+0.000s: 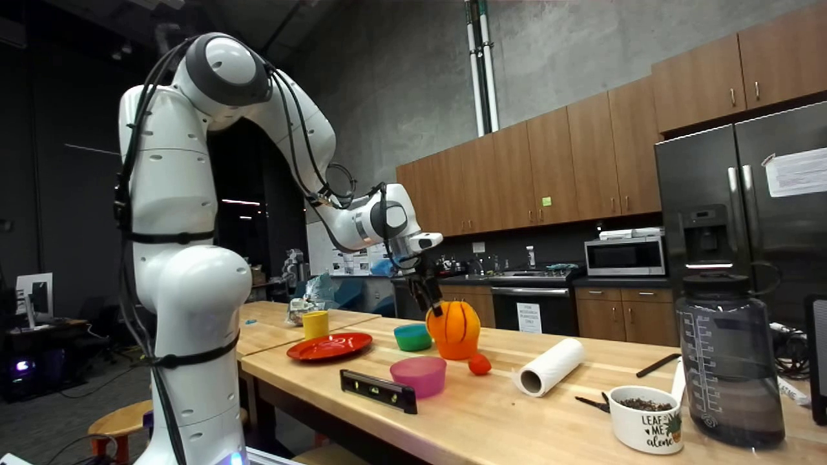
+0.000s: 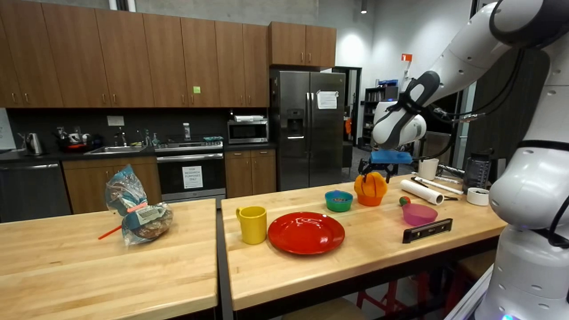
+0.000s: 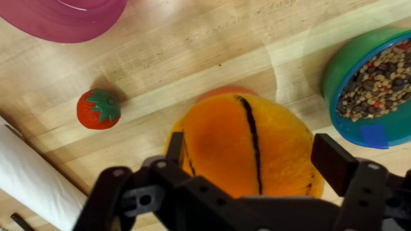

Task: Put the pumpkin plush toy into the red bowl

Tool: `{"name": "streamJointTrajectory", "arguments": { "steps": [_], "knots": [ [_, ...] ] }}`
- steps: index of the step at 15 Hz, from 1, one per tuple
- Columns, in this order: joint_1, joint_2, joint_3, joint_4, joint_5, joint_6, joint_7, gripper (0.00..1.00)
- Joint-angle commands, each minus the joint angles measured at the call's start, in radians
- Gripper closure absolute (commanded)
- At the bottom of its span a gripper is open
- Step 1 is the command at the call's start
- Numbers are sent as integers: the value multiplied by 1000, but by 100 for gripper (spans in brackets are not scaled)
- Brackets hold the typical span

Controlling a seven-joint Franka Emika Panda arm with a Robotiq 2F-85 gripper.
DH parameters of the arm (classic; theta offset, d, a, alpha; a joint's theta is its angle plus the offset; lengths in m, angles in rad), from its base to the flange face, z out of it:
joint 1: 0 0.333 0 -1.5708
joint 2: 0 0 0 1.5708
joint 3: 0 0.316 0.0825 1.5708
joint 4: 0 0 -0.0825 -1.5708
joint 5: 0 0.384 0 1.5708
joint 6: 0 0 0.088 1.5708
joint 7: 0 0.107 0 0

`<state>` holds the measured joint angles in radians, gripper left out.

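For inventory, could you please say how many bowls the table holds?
3: red bowl under the pumpkin, green bowl beside it, pink bowl by the level; nested ones may be hidden.

Have a round, bright orange, dark-lined plush pumpkin [image 2: 373,186], resting in the mouth and bulging above the rim of an upright orange-red bowl [image 2: 370,201] on the table [image 2: 378,242].

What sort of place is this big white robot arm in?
Probably a kitchen used for research: there's a tall, silver metal refrigerator, a black-and-silver oven, and a white rectangular paper sign on the oven saying "For research purposes only".
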<state>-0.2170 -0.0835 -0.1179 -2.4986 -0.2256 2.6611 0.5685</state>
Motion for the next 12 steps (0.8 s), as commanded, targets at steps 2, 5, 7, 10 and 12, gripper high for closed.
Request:
{"name": "streamJointTrajectory", "arguments": {
  "steps": [2,5,7,10,12],
  "knots": [
    [-10,72,-6,32,-200,53,239,0],
    [4,89,-22,55,-277,42,338,0],
    [10,83,-26,60,-288,34,355,0],
    [22,50,-22,50,-214,17,287,0],
    [32,15,-15,38,-144,-1,225,0]
  ]
}}
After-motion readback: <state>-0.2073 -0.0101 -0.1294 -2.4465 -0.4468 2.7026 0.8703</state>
